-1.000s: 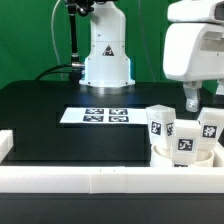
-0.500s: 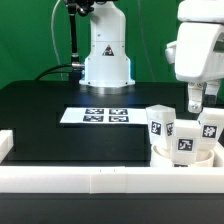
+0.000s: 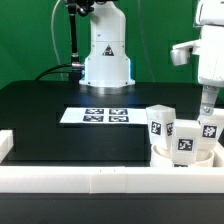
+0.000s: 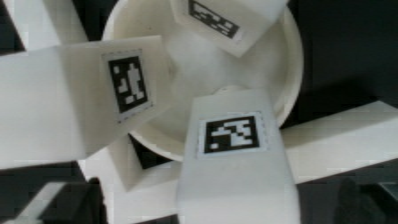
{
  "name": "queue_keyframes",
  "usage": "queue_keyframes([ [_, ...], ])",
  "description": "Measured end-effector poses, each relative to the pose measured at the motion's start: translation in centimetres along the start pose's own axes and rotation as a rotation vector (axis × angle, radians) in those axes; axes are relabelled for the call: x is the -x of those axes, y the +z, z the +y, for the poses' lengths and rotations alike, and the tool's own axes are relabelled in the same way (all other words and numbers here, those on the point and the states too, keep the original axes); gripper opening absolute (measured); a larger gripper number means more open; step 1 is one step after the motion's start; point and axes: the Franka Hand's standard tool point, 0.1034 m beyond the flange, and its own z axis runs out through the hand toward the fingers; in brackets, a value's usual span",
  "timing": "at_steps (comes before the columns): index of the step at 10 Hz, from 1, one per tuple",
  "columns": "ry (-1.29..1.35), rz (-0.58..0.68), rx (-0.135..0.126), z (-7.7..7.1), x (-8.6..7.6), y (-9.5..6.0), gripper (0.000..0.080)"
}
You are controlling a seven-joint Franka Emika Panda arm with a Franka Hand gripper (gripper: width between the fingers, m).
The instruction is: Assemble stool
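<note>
The three legs [image 3: 183, 128] stood screwed into the round seat [image 4: 285, 75] near the white rail (looked almost finished). The gripper [image 3: 207, 104] hung just above them, wide open and empty.

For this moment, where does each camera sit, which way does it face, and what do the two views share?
Exterior view: off the arm, facing the robot base across the black table; the arm and end effector show at its right.
Wrist view: on the wrist, looking down close; the gripper's fingers show at the bottom corners.
Shared: the tagged legs standing on the round seat.
</note>
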Motion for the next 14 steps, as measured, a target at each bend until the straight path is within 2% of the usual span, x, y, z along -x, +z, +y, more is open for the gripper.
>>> queue_keyframes([
  [5,0.029,-0.014,-0.012,-0.5,0.2,1.1,0.0649],
  [7,0.040,-0.016,-0.013,-0.1,0.8,1.2,0.0388],
  [8,0.045,-0.014,-0.011,0.1,1.1,1.3,0.0388],
  [9,0.052,-0.015,-0.011,0.1,1.2,1.3,0.0169],
  [10,0.092,-0.015,-0.011,0.1,1.2,1.3,0.0057],
  [11,0.093,-0.015,-0.011,0.1,1.2,1.3,0.0018],
  [12,0.097,-0.015,-0.011,0.2,1.2,1.3,0.0018],
  [14,0.301,-0.015,-0.011,0.1,1.2,1.3,0.0001],
])
